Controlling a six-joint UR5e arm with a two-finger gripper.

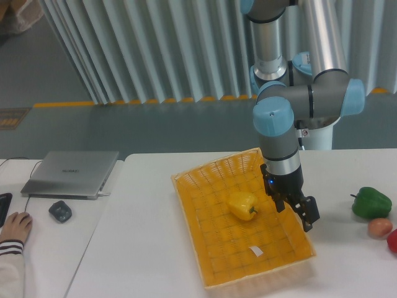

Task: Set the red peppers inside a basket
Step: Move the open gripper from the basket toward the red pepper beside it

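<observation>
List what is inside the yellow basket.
Inside the basket lie a yellow pepper and a small white scrap. The gripper hangs over its right side and hides a little of the floor there. No red pepper inside.

A yellow pepper (243, 205) sits in the basket (211, 261) as the empty, open-fingered gripper (294, 211) hovers beside it; a red pepper (392, 241) lies at the desk (149, 248) edge.
</observation>
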